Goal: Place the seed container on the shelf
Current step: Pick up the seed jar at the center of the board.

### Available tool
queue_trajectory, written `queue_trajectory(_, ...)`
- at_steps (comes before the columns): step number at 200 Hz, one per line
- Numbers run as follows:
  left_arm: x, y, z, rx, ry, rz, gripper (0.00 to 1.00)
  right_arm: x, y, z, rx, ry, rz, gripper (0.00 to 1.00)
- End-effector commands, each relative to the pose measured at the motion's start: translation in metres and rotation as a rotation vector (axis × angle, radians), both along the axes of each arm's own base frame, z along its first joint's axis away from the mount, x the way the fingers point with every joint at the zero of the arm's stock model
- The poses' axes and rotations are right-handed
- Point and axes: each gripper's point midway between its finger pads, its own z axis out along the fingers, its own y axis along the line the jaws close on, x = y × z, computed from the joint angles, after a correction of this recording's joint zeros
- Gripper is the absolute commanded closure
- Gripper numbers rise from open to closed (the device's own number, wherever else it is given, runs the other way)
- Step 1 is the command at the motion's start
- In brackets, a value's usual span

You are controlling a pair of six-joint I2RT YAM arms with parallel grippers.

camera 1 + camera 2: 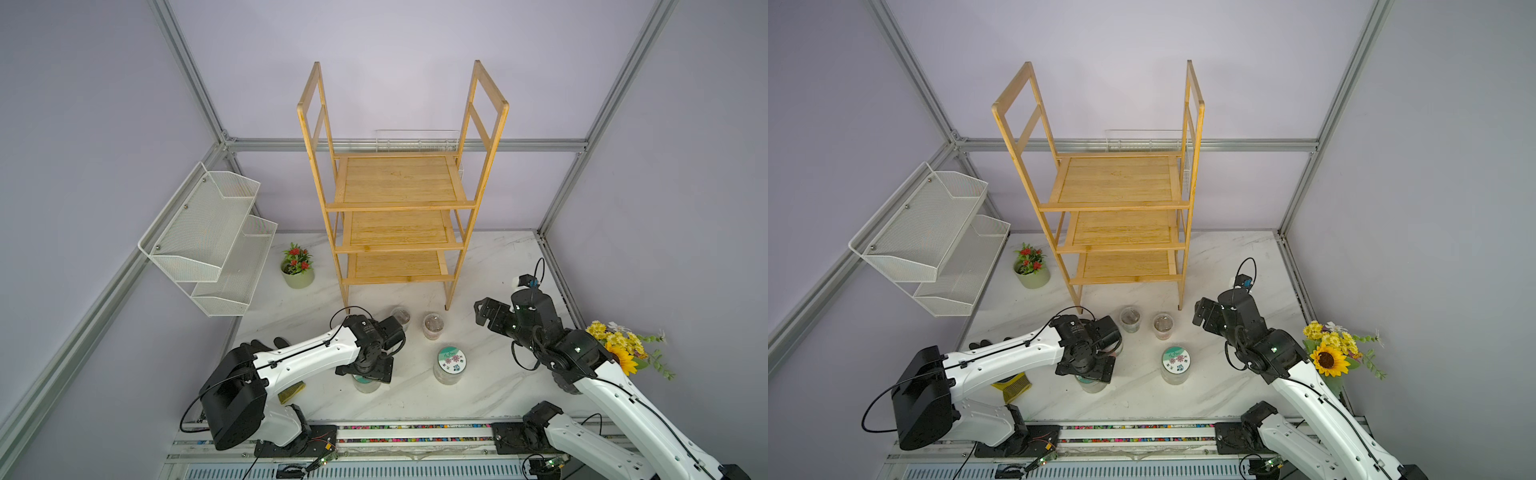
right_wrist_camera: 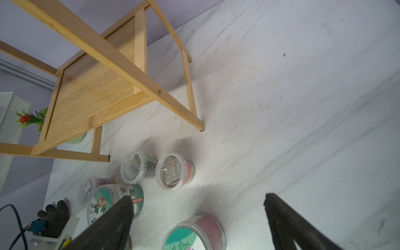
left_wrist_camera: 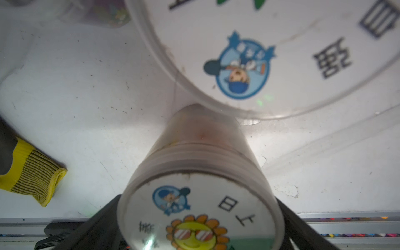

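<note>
Potted plant (image 1: 297,268) sits near white mesh basket (image 1: 208,232).

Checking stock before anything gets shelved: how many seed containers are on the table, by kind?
Small clear-lid cups: 3
Printed-lid jars: 3
Total: 6
</note>
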Motion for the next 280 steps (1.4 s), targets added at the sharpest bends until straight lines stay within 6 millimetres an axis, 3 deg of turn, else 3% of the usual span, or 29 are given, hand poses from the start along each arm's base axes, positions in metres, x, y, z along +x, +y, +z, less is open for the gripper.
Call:
queue_trajectory(1,0.007,-0.007,0.003,-0.022,-0.024,-0.016,0.02,-0.001,-0.002,-0.003,-0.023,0.003,0.002,0.03)
queue_trajectory(84,0.006,-0.01,0.007,-0.045,-0.019,-0.03,0.15,0.0,-0.002,-0.002,-0.025,0.001,0.003,0.03)
queue_trajectory(191,0.006,-0.014,0.018,-0.063,-0.023,-0.058,0.22,0.0,-0.003,0.0,-0.036,-0.008,0.006,0.03)
queue_trajectory(280,-0.001,-0.012,0.062,-0.103,-0.022,-0.166,0.28,-0.002,0.013,0.021,0.02,-0.116,0.114,0.03)
